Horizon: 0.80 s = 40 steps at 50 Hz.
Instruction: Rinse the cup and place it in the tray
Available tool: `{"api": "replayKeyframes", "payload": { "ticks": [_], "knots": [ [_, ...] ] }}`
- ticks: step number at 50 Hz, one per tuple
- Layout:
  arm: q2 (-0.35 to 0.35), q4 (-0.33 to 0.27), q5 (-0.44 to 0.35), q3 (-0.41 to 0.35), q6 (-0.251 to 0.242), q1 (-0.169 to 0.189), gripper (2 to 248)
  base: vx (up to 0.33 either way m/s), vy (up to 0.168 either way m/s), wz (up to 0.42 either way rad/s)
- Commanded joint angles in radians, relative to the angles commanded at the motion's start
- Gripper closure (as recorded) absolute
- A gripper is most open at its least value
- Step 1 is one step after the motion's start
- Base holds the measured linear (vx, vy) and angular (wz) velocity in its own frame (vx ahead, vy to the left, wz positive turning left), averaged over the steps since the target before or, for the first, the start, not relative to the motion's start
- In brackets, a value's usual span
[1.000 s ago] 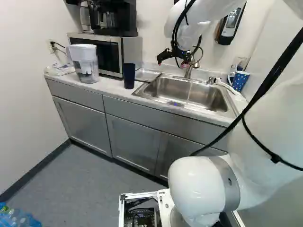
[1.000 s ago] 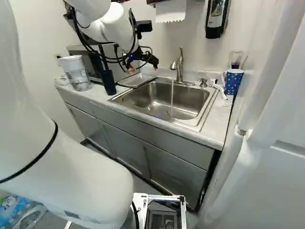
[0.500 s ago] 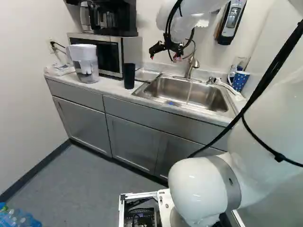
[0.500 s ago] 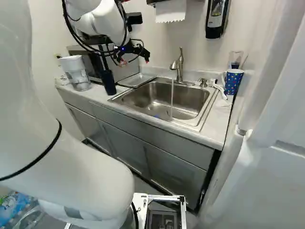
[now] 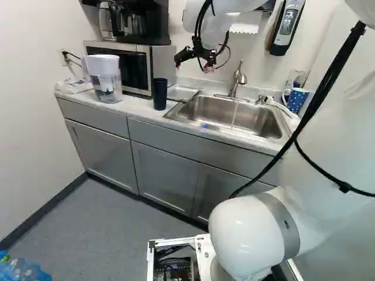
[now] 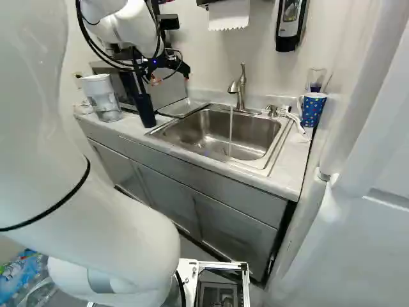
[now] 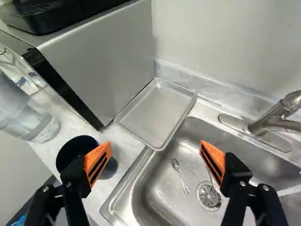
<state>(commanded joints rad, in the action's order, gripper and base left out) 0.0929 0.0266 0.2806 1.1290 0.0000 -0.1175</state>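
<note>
The gripper (image 5: 193, 65) hangs over the counter, above and behind the dark blue cup (image 5: 159, 93) in the left base view. In the wrist view the fingers of the gripper (image 7: 156, 153) stand wide apart, holding nothing. The cup (image 7: 76, 146) is upright on the counter, its mouth partly covered by one orange pad. The shallow metal tray (image 7: 157, 113) lies ahead of the fingers, between microwave and sink. Water runs from the faucet (image 6: 239, 86) into the sink (image 6: 192, 131).
A water pitcher (image 5: 105, 79) and the microwave (image 5: 132, 67) are beside the cup. A spoon (image 7: 180, 176) lies in the sink near the drain (image 7: 208, 195). Right of the sink stands a polka-dotted mug (image 6: 312, 110). A coffee machine (image 5: 137, 20) tops the microwave.
The gripper has moved left in both base views, from over the sink's side toward the cup and microwave. Its fingers have stayed open. The base and the cup have not moved.
</note>
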Motion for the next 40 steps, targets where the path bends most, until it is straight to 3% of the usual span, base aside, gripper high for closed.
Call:
{"api": "replayKeyframes", "payload": {
  "ticks": [40],
  "knots": [
    [-0.043, 0.000, 0.000, 0.042, 0.000, -0.124, 3, 0.000, 0.000, 0.000]
  ]
}}
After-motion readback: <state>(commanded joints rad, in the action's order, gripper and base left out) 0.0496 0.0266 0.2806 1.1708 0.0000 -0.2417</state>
